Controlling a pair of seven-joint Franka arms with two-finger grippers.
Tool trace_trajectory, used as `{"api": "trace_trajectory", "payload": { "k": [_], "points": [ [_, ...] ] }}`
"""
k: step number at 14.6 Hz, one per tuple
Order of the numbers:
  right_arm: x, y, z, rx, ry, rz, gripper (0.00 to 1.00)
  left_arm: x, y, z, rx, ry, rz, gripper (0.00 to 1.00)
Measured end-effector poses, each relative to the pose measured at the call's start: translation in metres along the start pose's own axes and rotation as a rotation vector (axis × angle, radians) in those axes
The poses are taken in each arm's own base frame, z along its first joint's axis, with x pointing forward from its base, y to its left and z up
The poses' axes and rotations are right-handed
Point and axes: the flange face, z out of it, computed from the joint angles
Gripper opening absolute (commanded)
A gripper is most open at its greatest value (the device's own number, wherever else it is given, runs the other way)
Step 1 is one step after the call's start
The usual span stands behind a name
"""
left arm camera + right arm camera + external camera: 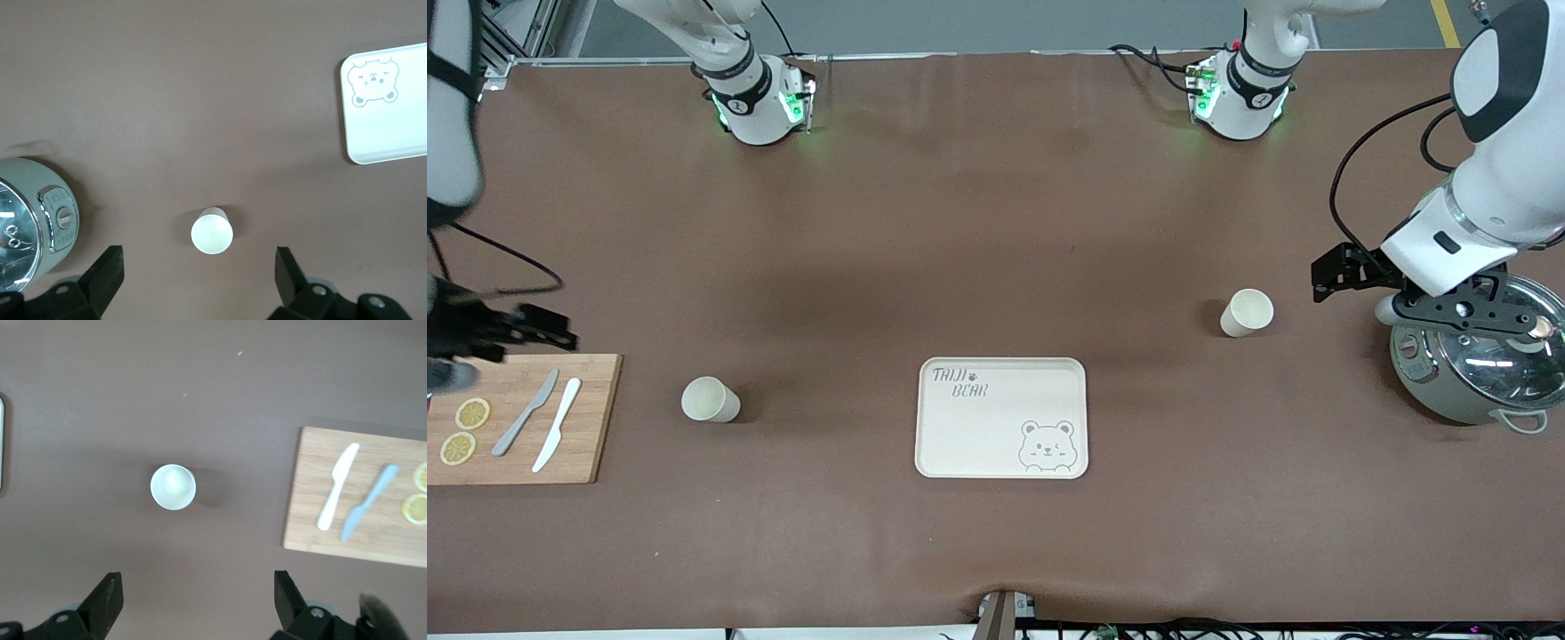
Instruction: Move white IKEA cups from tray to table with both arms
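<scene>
Cups: 2 white IKEA cups stand upright on the table (pixel 996 222), off the empty tray (pixel 1001 418). One cup (pixel 212 231) sits below the spread, empty left gripper (pixel 197 280); the other cup (pixel 173 487) below the spread, empty right gripper (pixel 193 603). They look light, rigid and smooth; pinch across the rim.

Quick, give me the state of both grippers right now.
Left gripper: open, holding nothing, up over the table by the pot.
Right gripper: open, holding nothing, up over the table by the cutting board.
</scene>
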Motion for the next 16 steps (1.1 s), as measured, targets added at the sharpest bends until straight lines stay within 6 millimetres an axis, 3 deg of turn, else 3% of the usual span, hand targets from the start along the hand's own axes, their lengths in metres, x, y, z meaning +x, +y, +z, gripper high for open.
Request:
{"api": "trace_trajectory", "payload": {
  "k": [2, 4, 11, 16],
  "points": [
    [-0.021, 0.009, -0.043, -0.017, 0.049, 0.032, 1.00, 0.001, 0.000, 0.000, 0.000, 0.006, -0.006, 1.00],
    [-0.034, 0.012, -0.065, -0.022, 0.074, 0.068, 1.00, 0.001, 0.000, -0.001, 0.000, 0.009, -0.007, 1.00],
    [-0.031, 0.000, -0.059, 0.009, 0.063, 0.179, 1.00, 0.001, 0.001, -0.001, 0.000, 0.011, -0.005, 1.00],
    [-0.033, 0.006, -0.059, 0.008, 0.062, 0.198, 1.00, 0.001, 0.003, -0.001, -0.001, 0.011, -0.040, 1.00]
  ]
}}
